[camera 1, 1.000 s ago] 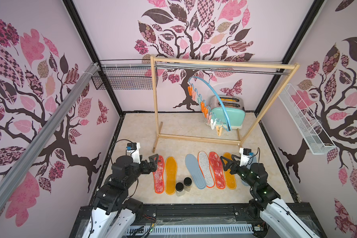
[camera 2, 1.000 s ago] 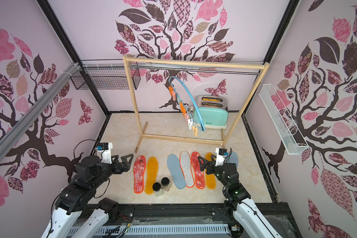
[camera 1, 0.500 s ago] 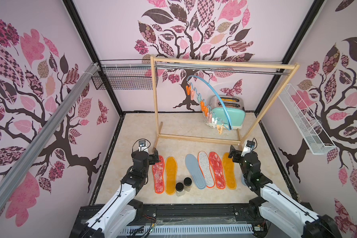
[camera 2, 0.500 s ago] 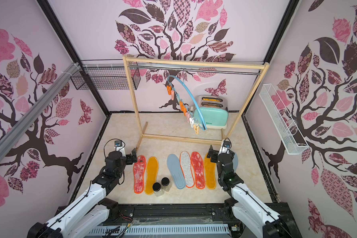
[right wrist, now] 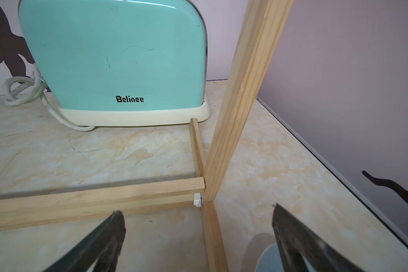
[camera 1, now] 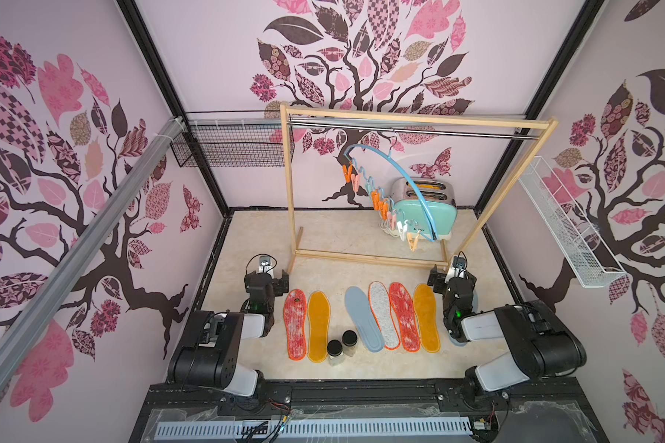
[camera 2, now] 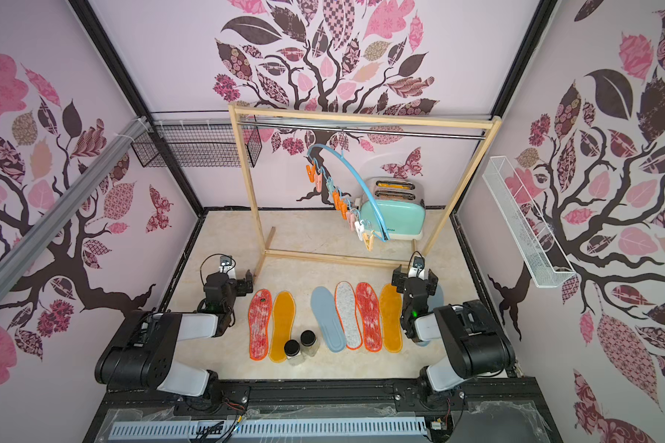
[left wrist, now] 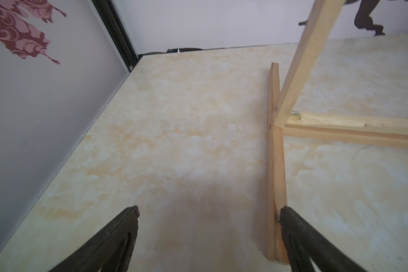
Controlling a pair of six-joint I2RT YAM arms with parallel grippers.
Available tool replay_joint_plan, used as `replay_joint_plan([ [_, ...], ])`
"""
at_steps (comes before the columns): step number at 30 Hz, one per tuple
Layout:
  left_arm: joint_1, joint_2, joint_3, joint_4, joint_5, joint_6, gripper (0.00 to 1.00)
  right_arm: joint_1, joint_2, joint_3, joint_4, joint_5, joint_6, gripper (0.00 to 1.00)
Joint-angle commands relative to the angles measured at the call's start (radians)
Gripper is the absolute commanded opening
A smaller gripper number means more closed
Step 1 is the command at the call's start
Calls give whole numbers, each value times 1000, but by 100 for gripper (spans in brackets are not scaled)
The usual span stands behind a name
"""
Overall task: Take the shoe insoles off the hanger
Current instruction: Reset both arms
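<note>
Several shoe insoles lie flat in a row on the table: red mottled (camera 1: 295, 324), yellow (camera 1: 318, 326), grey-blue (camera 1: 361, 318), speckled (camera 1: 382, 314), red mottled (camera 1: 404, 316) and yellow (camera 1: 426, 316). Another grey-blue insole (right wrist: 266, 259) lies partly under my right arm. The light blue hanger (camera 1: 392, 180) (camera 2: 346, 176) hangs from the rail, and its clothespins (camera 1: 381, 201) hold nothing. My left gripper (camera 1: 266, 279) (left wrist: 209, 212) stands open and empty, low by the frame's left foot. By the right foot, my right gripper (camera 1: 453, 274) (right wrist: 198, 212) is open and empty.
The wooden frame (camera 1: 369, 256) stands across the middle of the table, with a mint toaster (camera 1: 427, 207) behind it. Two dark-lidded jars (camera 1: 340, 345) stand among the insoles. A black wire basket (camera 1: 231, 149) and a white one (camera 1: 569, 226) hang on the walls.
Both arms have come down from a raised pose and settled low on the table, grippers pointing at the frame's feet. The hanger has swung slightly. The insoles have not moved.
</note>
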Motion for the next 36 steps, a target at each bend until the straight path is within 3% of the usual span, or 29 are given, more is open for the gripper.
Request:
replay_joint_plan([
  [1, 23, 47, -43, 203, 112, 5, 98, -8, 32, -6, 145, -76, -44, 100],
  [3, 14, 39, -80, 257, 121, 18, 98, -9, 68, 13, 166, -44, -36, 100],
  [5, 13, 57, -64, 253, 109, 17, 98, -24, 38, 52, 41, -51, -11, 100],
  [7, 18, 51, 13, 95, 54, -13, 98, -65, 12, 128, -151, -81, 40, 100],
  [10, 73, 54, 52, 28, 129, -55, 98, -118, 6, 156, -214, -159, 78, 99],
  [36, 80, 64, 67, 11, 146, -59, 98, -117, 4, 150, -202, -157, 77, 99],
])
